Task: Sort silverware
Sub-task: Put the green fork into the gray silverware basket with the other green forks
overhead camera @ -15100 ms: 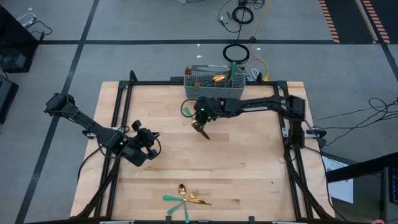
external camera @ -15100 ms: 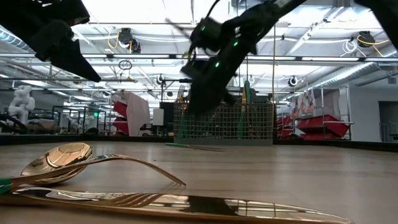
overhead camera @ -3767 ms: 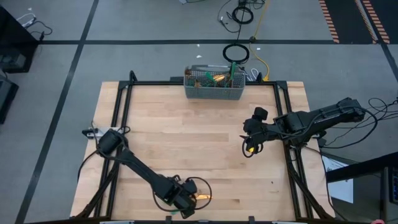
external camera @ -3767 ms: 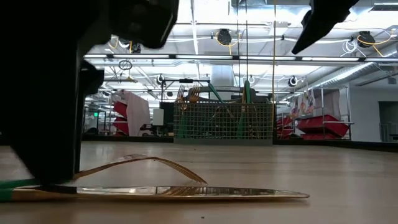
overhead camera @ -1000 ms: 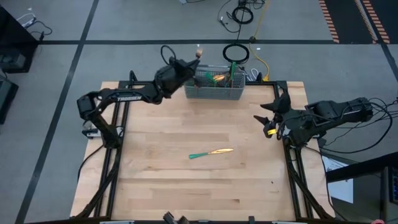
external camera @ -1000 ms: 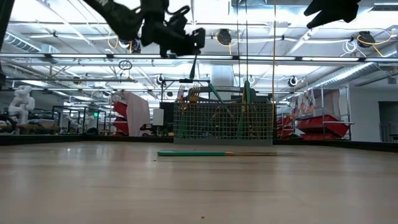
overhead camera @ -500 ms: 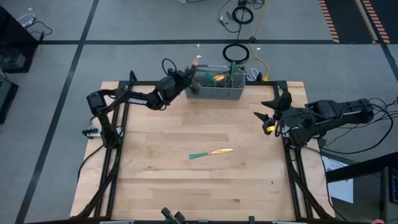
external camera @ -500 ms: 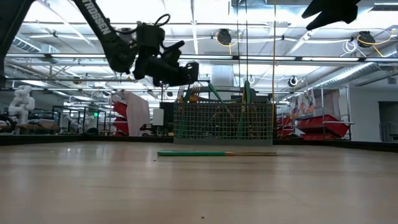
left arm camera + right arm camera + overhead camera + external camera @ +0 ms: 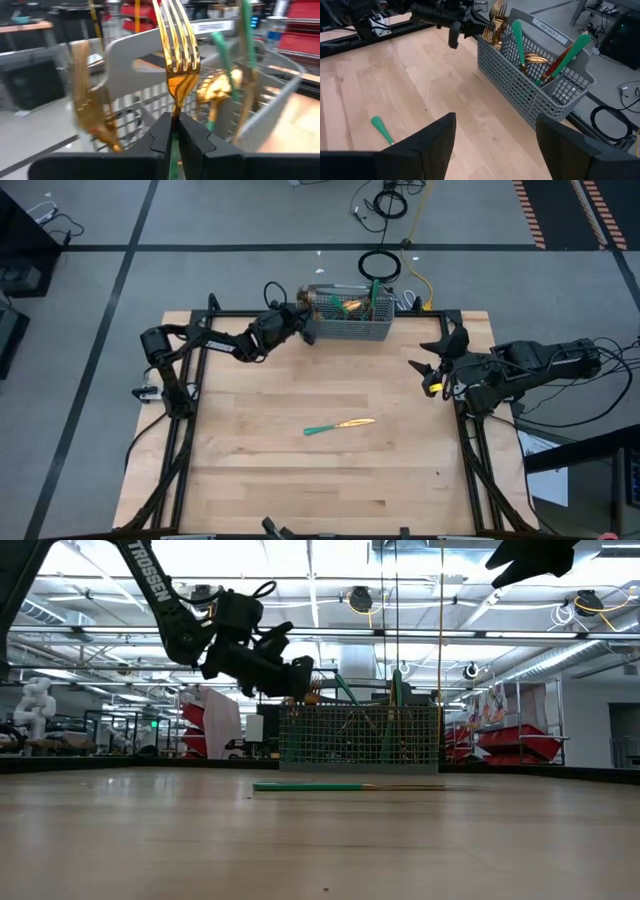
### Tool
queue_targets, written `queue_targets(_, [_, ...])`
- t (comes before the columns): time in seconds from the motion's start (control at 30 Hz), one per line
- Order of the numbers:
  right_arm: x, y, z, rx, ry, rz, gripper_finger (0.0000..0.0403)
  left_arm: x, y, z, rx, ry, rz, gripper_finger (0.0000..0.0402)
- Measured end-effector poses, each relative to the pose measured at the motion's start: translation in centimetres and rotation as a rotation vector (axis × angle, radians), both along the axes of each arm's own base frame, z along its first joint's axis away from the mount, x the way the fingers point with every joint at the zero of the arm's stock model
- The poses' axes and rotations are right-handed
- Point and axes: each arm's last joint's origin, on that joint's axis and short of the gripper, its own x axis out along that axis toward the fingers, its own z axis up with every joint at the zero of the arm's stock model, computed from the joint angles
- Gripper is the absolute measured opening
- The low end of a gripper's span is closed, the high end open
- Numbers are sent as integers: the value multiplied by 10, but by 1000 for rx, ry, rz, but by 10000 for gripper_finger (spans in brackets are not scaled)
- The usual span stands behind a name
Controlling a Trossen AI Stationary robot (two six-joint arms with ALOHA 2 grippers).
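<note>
The left end effector (image 9: 172,137) is hovering at the left end of the grey wire-mesh caddy (image 9: 345,319), its dark fingers pinched narrowly on the neck of a shiny gold fork (image 9: 176,50) whose tines are pointing up. I judge it is delivering this fork into the end compartment, among other gold forks; next it needs to spread its fingers and lift clear without dragging the fork out. One last piece with a slim teal handle and a gold head (image 9: 340,426) is lying flat on the pale wooden tabletop (image 9: 300,480), well apart from the caddy. The right end effector (image 9: 495,135) is waiting near the tabletop's right edge, fingers spread wide, holding nothing
</note>
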Motion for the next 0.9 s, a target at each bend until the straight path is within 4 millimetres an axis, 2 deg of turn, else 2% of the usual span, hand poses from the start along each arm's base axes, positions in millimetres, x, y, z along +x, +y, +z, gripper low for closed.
queue_targets(0.27, [0,0,0,8,3,14,260,2,-2,-3,-16,39,-170,35])
queue_targets(0.57, [0,1,0,12,9,29,260,-4,8,-5,-103,5,-328,38])
queue_targets(0.7, [0,1,0,12,10,29,260,-9,14,-4,-181,-53,-383,59])
queue_targets(0.9, [0,1,-1,11,16,29,260,-19,24,7,-188,-90,-345,113])
